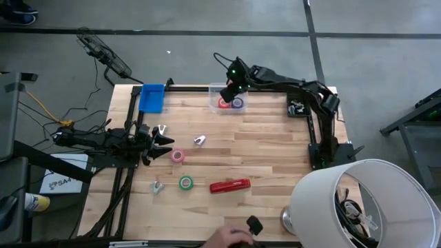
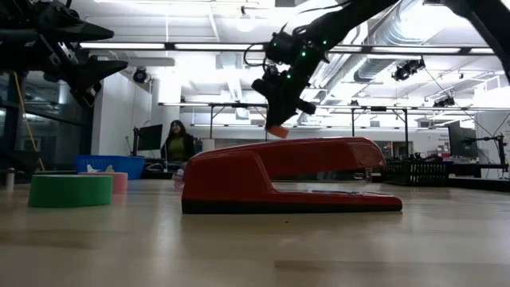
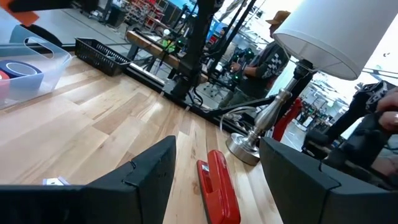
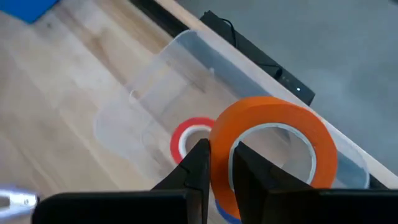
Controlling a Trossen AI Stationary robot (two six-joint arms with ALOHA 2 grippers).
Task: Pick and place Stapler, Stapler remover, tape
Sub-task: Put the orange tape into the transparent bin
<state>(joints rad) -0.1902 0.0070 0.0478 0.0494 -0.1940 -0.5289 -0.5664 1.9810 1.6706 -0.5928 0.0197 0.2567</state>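
My right gripper [image 1: 232, 88] hangs over a clear container [image 1: 215, 90] at the table's far edge, shut on an orange tape roll [image 4: 273, 140]. Red tape [image 4: 194, 138] and purple tape [image 1: 238, 103] lie in the container. The red stapler [image 1: 229, 186] lies flat near the front edge, with green tape [image 1: 185, 182] and pink tape [image 1: 178, 156] to its left. Silvery stapler removers [image 1: 199, 140] [image 1: 158, 186] lie on the wood. At the table's left edge my left gripper [image 1: 167, 142] stands open and holds nothing. My right gripper pinches the orange roll's wall [image 4: 221, 177] between its two fingers, one finger [image 4: 250, 167] inside the ring and the other [image 4: 198, 163] outside. The fingers slant down from above. The roll is lifted clear, held roughly flat above the container.
A blue bin [image 1: 151, 98] stands at the far left corner. A lamp with a white shade [image 1: 365, 200] fills the front right corner. A person's hand [image 1: 231, 238] with a small black object [image 1: 254, 225] reaches in at the front edge. Bare wood lies in the middle.
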